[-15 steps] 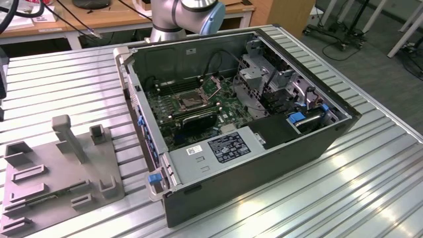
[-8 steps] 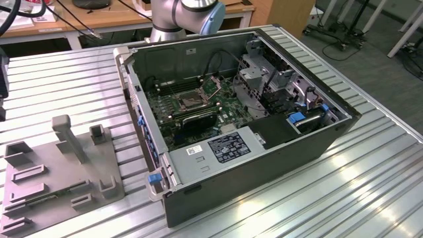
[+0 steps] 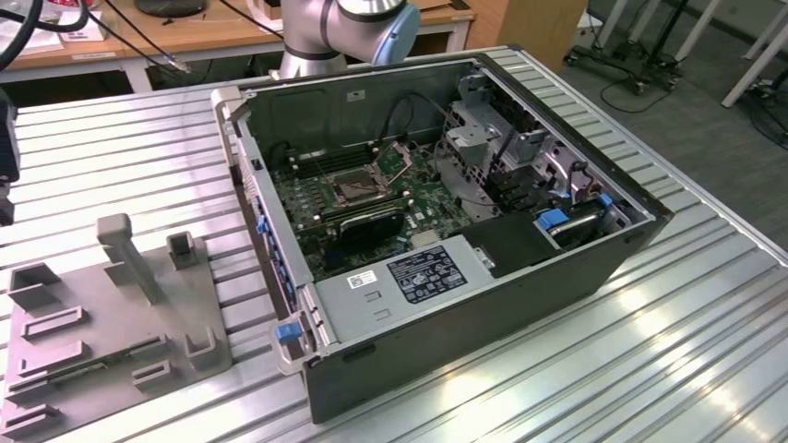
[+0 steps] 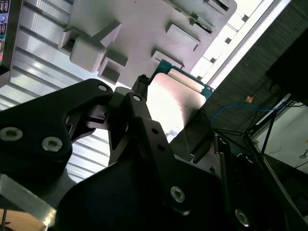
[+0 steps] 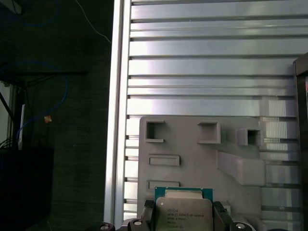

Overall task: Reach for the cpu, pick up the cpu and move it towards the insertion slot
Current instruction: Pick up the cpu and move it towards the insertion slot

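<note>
The arm rises from behind the computer case and leaves the top of the exterior view. In both wrist views the claw points down over the grey tray. Its two black fingers are clamped on opposite edges of the one cpu, whose silvery face catches the light. The chip is clear of the tray.

There is one tray, on the ribbed metal surface at the exterior view's left of the case. The first wrist view shows three square pockets and two shallow rectangular recesses in it.

The one case lies open on its side. It holds a green board with the single insertion slot, silvery-framed and dark in the middle, well apart from the tray.
</note>
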{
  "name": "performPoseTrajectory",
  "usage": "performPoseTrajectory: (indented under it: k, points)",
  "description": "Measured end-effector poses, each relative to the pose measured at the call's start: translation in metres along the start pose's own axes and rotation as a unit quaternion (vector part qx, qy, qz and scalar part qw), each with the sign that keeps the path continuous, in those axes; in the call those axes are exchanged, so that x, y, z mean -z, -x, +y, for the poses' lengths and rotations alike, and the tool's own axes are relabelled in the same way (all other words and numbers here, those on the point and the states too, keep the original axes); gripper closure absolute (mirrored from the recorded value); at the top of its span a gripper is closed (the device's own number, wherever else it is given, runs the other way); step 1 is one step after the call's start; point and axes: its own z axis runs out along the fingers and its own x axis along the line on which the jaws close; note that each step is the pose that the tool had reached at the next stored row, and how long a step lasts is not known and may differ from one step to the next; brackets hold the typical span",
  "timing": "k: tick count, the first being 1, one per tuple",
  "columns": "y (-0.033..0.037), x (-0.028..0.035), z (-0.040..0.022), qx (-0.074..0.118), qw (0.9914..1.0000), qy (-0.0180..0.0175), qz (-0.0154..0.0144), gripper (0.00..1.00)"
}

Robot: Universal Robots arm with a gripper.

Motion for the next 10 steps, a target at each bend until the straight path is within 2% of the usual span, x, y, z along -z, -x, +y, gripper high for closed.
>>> performPoseTrajectory:
  k: [10]
  points:
    - [0.0001,0.0018,0.0001,0.000,1.00000,0.0000,0.0000,0.45]
